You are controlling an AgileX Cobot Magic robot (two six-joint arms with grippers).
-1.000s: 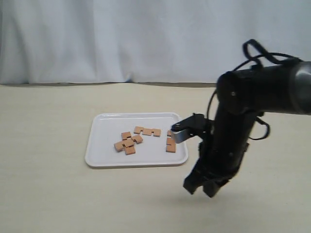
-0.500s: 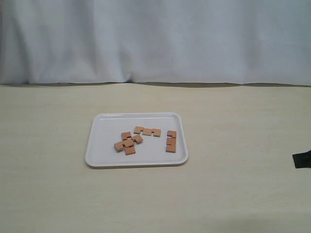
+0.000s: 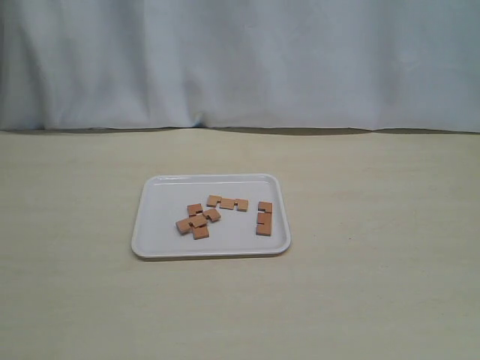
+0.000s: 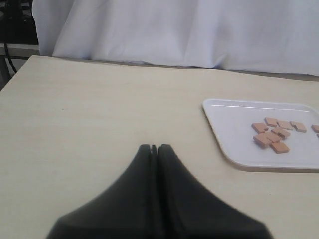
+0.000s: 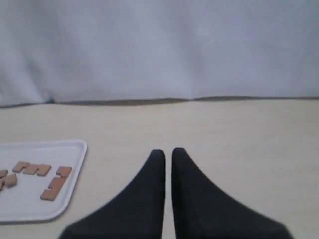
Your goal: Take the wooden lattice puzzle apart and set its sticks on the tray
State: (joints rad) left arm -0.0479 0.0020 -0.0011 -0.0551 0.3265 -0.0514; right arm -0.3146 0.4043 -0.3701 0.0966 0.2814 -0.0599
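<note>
beige table point(image 3: 375, 300) bears tray point(image 3: 161, 217), long axis left-right.

Exterior cam: sits at the table's point(image 3: 375, 300) 6 o'clock, slightly raised, facing 12 o'clock at the curtain point(image 3: 240, 67). Mid-range, whole tray point(image 3: 210, 253) near centre.
Left wrist cam: low over the table, off the tray's 8 o'clock, also facing the curtain. Left gripper point(image 4: 156, 147) fills the near frame; only part of the tray is caught.
Right wrist cam: same low pose off the tray's 4 o'clock, right gripper point(image 5: 168, 152) in the foreground, tray again partial.
All three share tray, table and curtain.
</note>
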